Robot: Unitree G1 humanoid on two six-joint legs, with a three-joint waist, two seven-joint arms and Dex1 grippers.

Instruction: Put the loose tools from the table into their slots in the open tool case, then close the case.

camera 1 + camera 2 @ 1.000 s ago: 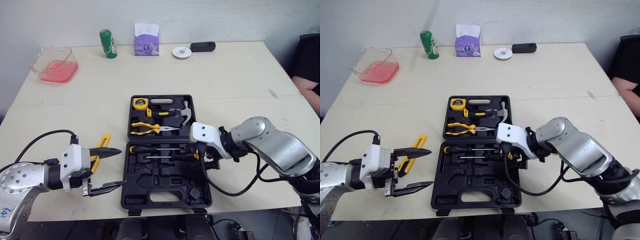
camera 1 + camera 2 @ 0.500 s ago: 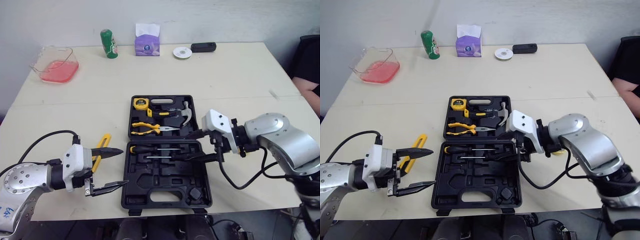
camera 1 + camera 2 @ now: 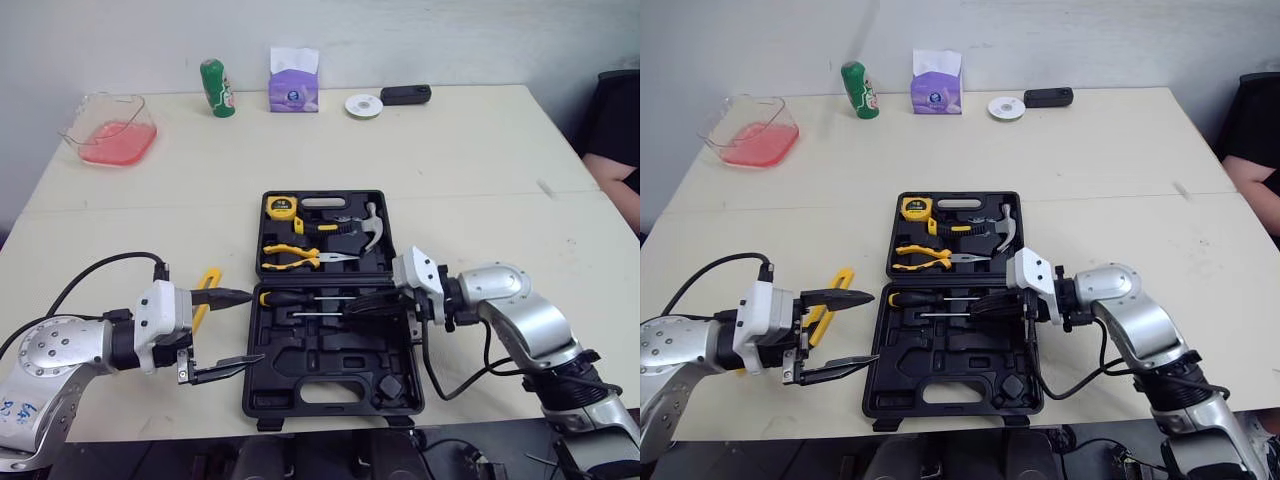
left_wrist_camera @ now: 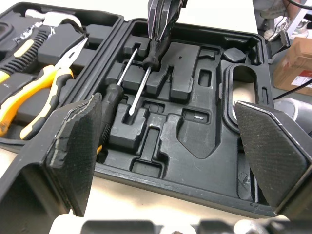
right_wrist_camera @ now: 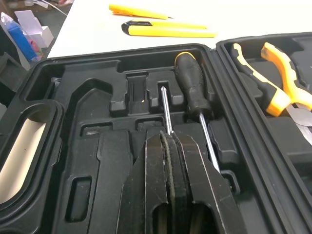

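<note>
A broad, pale beige rectangular table [image 3: 470,160] carried everything. Along its far edge, across the top of the frame, stood a clear plastic tub holding something pink [image 3: 107,130] at the upper left, then a green can [image 3: 216,88], a purple tissue box [image 3: 293,85], a small white disc [image 3: 364,105] and a black oblong device [image 3: 405,94]. In the lower centre lay an open black plastic tool case [image 3: 262,404], and just beside its left edge lay a loose yellow-handled tool [image 3: 209,279].

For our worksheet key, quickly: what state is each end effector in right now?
Left end effector: open, empty.
Right end effector: shut, over the screwdrivers in the tool case.
</note>
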